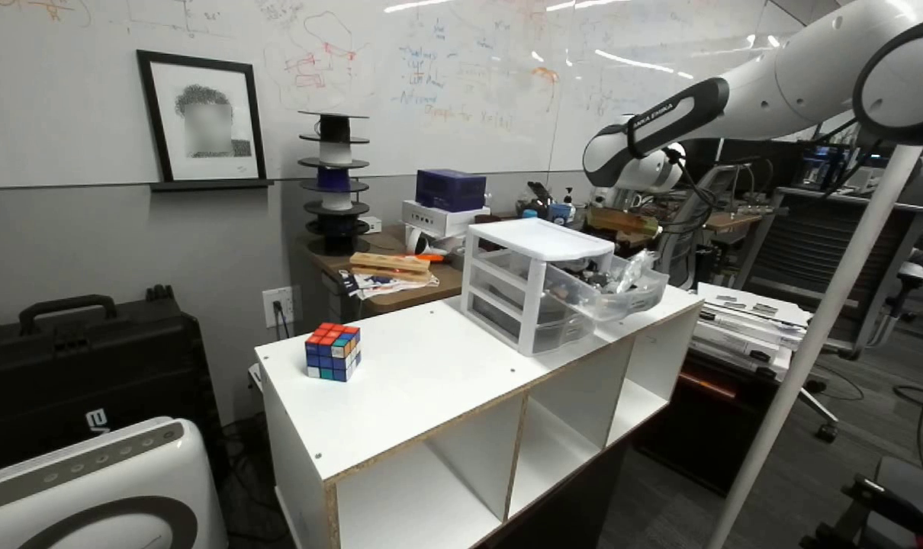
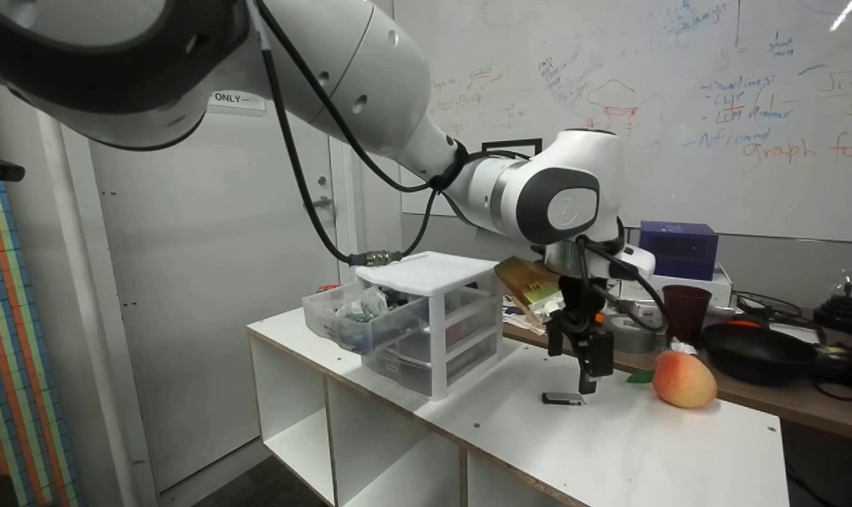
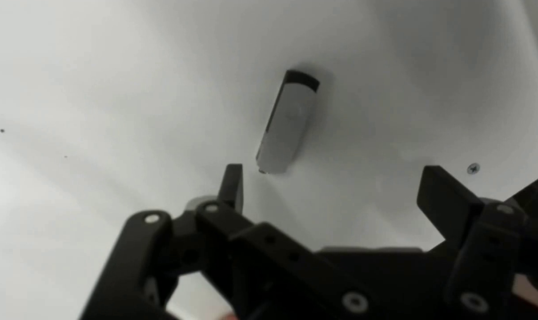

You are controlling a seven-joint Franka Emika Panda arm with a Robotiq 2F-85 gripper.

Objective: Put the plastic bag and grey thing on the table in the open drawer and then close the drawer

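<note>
The tool is hanging wide near a grey USB stick

Closest in the wrist view, the tool's two black fingers are standing wide apart, with bare white worktop showing through the gap. The grey USB stick is lying flat on that surface just past the fingertips, its dark end pointing away from the tool and its other end sitting near, but apart from, the finger at the left of the view. A cross-head screw is showing in the surface just beside the finger at the right.

Next out, in an exterior view, a peach is resting on the worktop to one side of the tool, a green leaf showing beside it. In an exterior view, a Rubik's Cube is sitting toward one end.

Farther along, a white plastic chest with three drawer levels is standing upright. Its translucent top drawer is sitting open in both exterior views, and a crumpled clear plastic bag is lying inside it among small dark items too jumbled to name.

Beyond, a brown worktop is carrying a black frying pan, a dark red cup and a purple box. Farthest back, a whiteboard bearing marker notes and sketches is filling much of the wall.
</note>
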